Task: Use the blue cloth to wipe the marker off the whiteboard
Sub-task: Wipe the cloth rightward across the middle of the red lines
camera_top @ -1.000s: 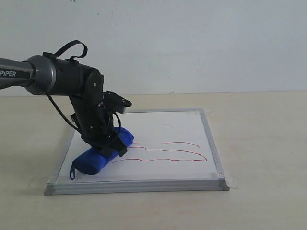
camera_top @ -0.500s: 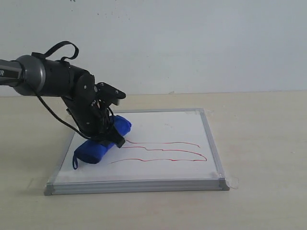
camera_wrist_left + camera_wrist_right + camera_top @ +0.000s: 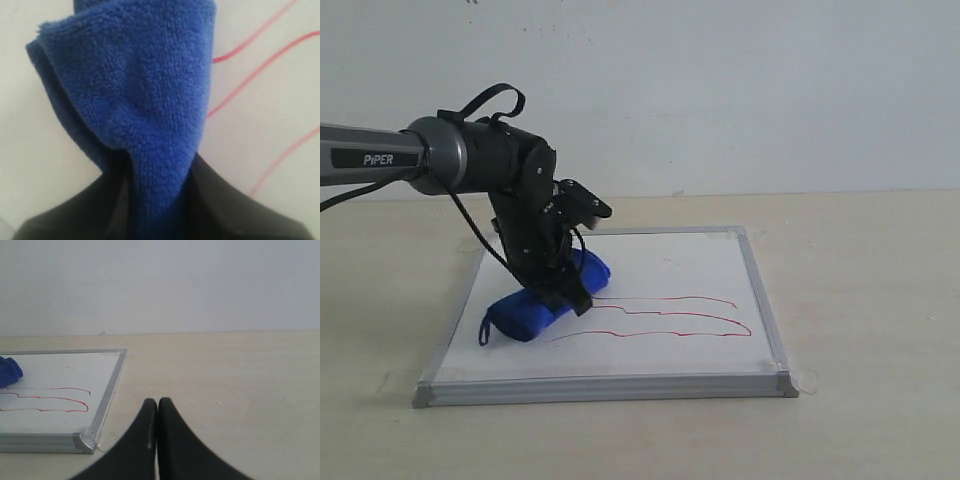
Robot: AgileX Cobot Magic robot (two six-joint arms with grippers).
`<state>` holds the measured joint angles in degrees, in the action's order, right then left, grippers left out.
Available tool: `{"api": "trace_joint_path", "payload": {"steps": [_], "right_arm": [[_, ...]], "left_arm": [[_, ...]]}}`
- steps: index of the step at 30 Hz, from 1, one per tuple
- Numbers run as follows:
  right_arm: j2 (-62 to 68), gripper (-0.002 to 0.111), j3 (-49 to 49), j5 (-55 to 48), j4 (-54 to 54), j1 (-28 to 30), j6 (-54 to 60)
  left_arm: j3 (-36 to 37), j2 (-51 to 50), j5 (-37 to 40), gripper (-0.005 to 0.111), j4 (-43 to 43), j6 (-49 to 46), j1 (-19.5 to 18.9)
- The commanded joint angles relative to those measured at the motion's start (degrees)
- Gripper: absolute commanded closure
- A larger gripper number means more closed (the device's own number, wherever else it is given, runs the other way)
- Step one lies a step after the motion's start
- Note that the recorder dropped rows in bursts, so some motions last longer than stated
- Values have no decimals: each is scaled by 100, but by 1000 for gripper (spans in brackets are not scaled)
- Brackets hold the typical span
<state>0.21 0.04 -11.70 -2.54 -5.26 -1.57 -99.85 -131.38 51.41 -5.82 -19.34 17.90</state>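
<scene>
Plainly, white lettering reading PiPER shows on the grey left arm (image 3: 380,158), which comes in level from the left and bends steeply down at the wrist over the whiteboard (image 3: 680,255). Its left gripper (image 3: 568,292) is clamped on the blue cloth (image 3: 523,314), a roll lying slantwise on the board's left part. Just right of the cloth, the marker (image 3: 670,316) runs as three red wavy lines toward the right frame. A pale table (image 3: 870,300) surrounds the board, with a plain wall (image 3: 740,90) behind. The right gripper (image 3: 158,410) is off the board's right side, jaws pressed together
</scene>
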Motion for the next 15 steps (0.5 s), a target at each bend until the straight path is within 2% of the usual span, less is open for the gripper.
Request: {"api": "trace_joint_path", "payload": {"steps": [1, 3, 7, 11, 15], "right_arm": [[-21, 108, -4, 31, 12, 13, 23], [-21, 108, -4, 31, 12, 13, 23], [-21, 108, -4, 31, 12, 13, 23], [-21, 108, -4, 31, 12, 13, 23], [-21, 108, -4, 31, 12, 13, 23]], "left_arm": [[233, -64, 221, 103, 953, -605, 217], [269, -76, 22, 103, 948, -489, 126], [254, -111, -521, 103, 737, 246, -473], [254, -111, -773, 103, 45, 967, -1031], [254, -111, -796, 103, -564, 1317, -1159]]}}
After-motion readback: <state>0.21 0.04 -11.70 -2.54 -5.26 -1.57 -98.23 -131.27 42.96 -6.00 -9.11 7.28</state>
